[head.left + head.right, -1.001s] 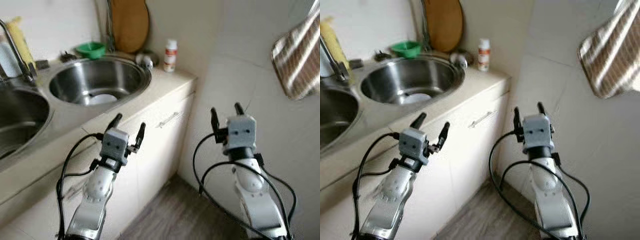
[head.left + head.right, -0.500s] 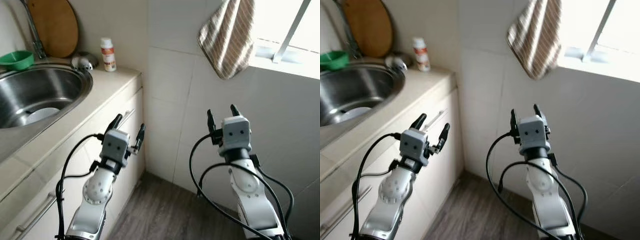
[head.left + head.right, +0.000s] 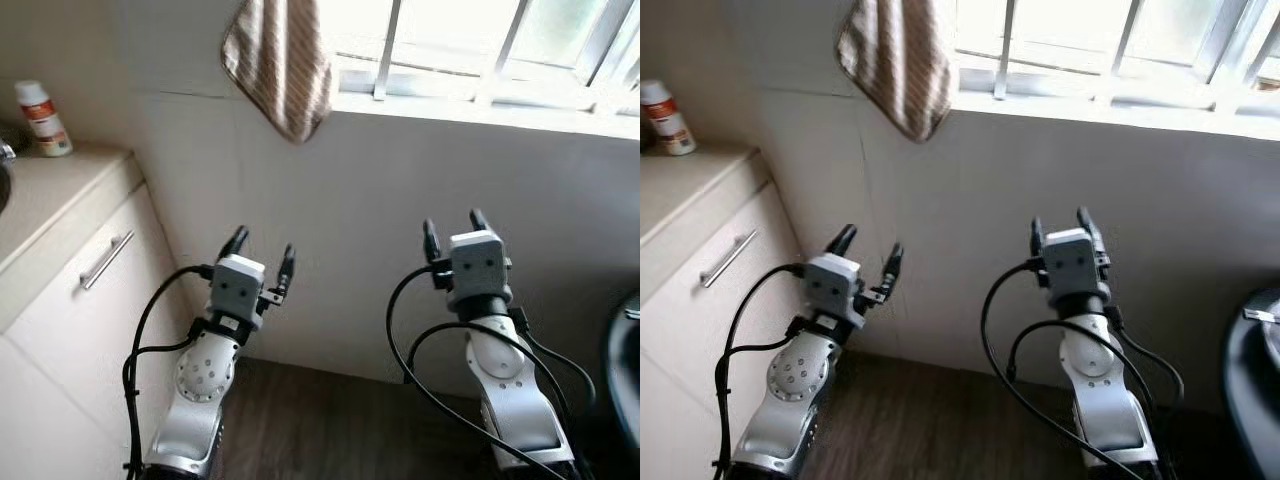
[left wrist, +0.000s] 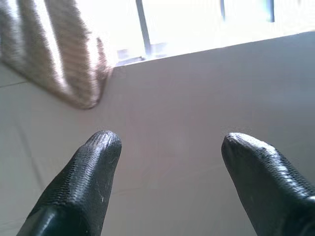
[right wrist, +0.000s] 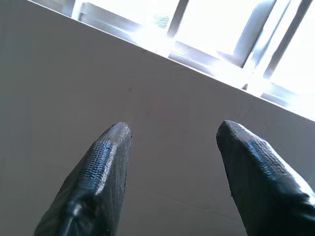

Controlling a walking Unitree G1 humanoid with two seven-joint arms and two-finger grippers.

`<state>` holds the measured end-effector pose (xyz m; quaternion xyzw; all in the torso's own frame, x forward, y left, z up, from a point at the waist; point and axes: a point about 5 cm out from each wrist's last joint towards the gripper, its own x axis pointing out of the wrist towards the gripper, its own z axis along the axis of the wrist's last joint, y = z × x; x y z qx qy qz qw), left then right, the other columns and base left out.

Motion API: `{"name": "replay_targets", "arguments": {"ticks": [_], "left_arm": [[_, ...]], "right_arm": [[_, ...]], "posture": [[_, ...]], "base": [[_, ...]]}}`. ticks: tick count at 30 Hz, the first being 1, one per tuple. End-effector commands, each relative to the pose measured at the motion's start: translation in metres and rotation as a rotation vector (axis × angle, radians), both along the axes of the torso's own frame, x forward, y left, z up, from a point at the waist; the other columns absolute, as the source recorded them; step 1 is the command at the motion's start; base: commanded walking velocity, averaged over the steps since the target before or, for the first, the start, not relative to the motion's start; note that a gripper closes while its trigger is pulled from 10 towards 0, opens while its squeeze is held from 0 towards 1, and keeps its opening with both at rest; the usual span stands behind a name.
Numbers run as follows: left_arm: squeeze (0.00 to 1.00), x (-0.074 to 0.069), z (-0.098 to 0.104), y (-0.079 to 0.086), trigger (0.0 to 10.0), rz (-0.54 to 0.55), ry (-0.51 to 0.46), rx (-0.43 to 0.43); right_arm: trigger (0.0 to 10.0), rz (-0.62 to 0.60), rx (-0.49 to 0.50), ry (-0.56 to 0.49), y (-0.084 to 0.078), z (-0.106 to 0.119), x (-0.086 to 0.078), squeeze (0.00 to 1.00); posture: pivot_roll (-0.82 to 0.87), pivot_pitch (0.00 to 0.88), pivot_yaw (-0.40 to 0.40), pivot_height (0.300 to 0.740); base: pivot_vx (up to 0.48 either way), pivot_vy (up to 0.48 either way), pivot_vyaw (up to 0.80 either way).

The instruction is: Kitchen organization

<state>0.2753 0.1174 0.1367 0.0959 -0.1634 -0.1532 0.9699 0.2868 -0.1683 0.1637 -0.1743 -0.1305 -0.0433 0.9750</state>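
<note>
I hold both arms up, left gripper [image 3: 260, 258] and right gripper [image 3: 455, 224] open and empty. A striped towel [image 3: 280, 60] hangs above the left gripper; soft, light, I'd pinch its lower edge.

No legible text or labels

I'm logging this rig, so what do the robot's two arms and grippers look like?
Both arms are silver, jointed, with looping black cables. The left gripper and right gripper each have a grey boxy head and two long black fingers with textured, rounded tips.
</note>
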Motion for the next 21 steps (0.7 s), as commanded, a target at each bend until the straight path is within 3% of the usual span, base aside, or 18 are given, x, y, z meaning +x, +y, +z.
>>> {"name": "replay_targets", "arguments": {"ticks": [1, 21], "left_arm": [[0.0, 0.0, 0.002, 0.007, 10.0, 0.015, -0.007, 0.008], [0.0, 0.0, -0.002, 0.004, 10.0, 0.008, 0.009, 0.019]], "right_arm": [[10.0, -0.011, -0.001, 0.013, 0.002, -0.001, 0.0, 0.0], [10.0, -0.071, -0.028, 0.19, -0.005, -0.025, 0.003, 0.0]], "posture": [[0.04, 0.0, 0.003, 0.74], [0.03, 0.0, -0.001, 0.74]], "base": [[0.0, 0.0, -0.8], [0.0, 0.0, -0.8]]}}
